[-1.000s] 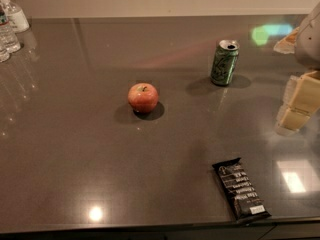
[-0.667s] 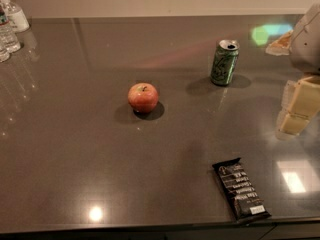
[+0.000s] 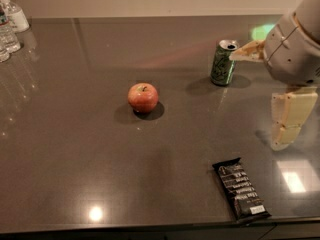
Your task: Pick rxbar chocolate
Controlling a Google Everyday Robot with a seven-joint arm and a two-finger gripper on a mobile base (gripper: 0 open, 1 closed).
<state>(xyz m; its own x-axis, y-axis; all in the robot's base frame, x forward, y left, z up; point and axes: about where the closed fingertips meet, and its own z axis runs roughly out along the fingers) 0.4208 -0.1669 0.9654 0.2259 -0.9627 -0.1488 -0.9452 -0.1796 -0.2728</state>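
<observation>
The rxbar chocolate [image 3: 241, 189] is a flat black wrapper with white lettering. It lies on the dark table [image 3: 75, 149] near the front edge, at the right, with its white label toward the front. My gripper [image 3: 255, 101] hangs above the table at the right edge, behind and to the right of the bar. It is open and empty: one finger [image 3: 246, 51] points left beside the can's top, and the other finger [image 3: 289, 118] hangs down. The gripper is well apart from the bar.
A green soda can [image 3: 223, 63] stands upright at the back right, close to my upper finger. A red apple [image 3: 143, 97] sits mid-table. Clear water bottles [image 3: 11, 21] stand at the far left corner. The table's front edge runs just below the bar.
My arm has moved left, further into view, and the upper finger now reaches close to the can's top. The bar, the can and the apple have not moved.
</observation>
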